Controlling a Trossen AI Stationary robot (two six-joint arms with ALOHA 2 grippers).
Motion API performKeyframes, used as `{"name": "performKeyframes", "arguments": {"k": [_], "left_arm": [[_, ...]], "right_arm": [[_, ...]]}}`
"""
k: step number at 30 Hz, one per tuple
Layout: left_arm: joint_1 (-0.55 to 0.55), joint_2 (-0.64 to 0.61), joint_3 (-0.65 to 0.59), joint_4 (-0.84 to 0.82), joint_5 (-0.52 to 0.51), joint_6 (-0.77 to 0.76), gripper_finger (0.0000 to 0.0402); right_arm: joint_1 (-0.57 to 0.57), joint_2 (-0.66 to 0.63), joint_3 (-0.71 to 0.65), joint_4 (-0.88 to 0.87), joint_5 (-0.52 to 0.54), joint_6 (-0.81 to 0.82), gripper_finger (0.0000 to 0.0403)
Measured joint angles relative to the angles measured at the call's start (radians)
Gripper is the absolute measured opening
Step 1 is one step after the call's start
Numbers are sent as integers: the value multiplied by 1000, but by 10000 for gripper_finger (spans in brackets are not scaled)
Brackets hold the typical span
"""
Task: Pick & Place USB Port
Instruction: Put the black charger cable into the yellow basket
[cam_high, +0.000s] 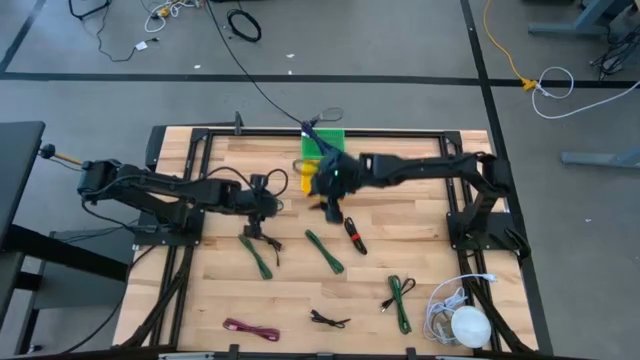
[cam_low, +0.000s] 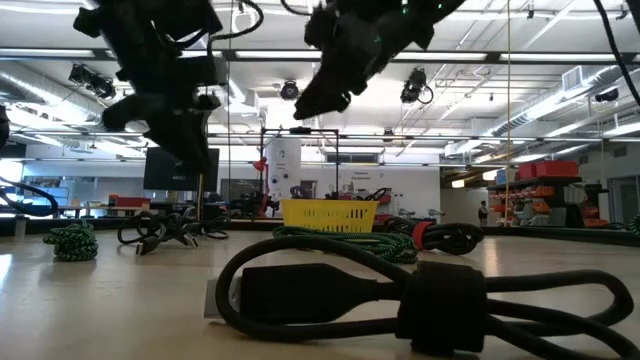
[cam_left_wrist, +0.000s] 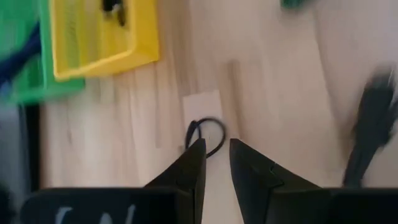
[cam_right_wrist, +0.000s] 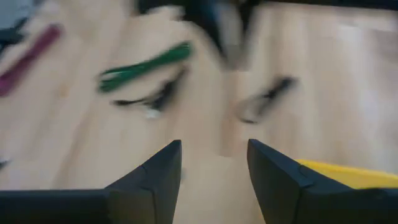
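Several bundled cables lie flat on the wooden table: two green ones, a black-and-red one, and a black one near the front edge. Which of them has the USB port I cannot tell. My left gripper points down at a small black cable loop lying on the bare wooden table; its fingers stand a narrow gap apart, with table showing between them. My right gripper hangs open and empty in the air beside the yellow basket.
A green basket stands behind the yellow basket at the table's far middle. A third green cable, a pink cable and a white cable with a round white object lie along the near edge. Black frame rails run down both sides.
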Motion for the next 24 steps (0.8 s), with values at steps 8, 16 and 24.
{"name": "performKeyframes", "arguments": {"k": [8,16,24], "left_arm": [[94,61,0,-35,5,109,78],[151,207,-1,-18,22,148,78],[150,262,-1,44,-24,167,106]], "right_arm": [[181,-2,0,88,23,9,183],[282,-2,0,113,131,1,183],[303,-2,0,118,132,1,184]]}}
